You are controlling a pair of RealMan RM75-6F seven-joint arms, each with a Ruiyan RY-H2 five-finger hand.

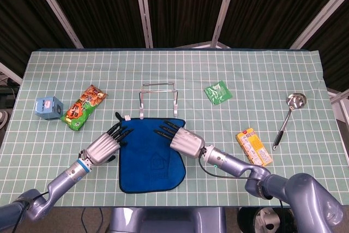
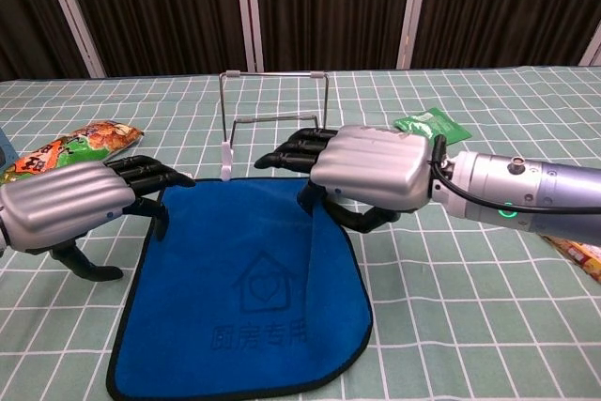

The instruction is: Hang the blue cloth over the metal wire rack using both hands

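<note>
Desk (image 1: 262,69) covered edge to edge in pale green cloth with a white grid; backdrop of dark pleated curtain crossed by slanted pale metal struts.

Blue cloth (image 1: 152,159) lying flat on the desk, soft pile, black-bound rounded edge, faint house outline printed at centre. Small fold raised along its right side in the chest view.

Metal wire rack (image 1: 158,99) just beyond the blue cloth's far edge: thin bright wire, bent into an upright frame, standing on the desk, nothing hung over it.

Left hand (image 1: 106,144) at the blue cloth's left far corner, ribbed silver back, black fingers (image 2: 146,174) extended over the corner. Grip on the fabric not discernible.

Right hand (image 1: 177,135) over the blue cloth's far right part, same silver shell, fingers reaching toward the rack, thumb down against the fold. Hold on the fabric not discernible.

Left of the blue cloth: glossy snack bag (image 1: 83,107) and small blue box (image 1: 48,107). Right of it: green sachet (image 1: 218,92), yellow packet (image 1: 253,147), steel ladle (image 1: 288,118).
</note>
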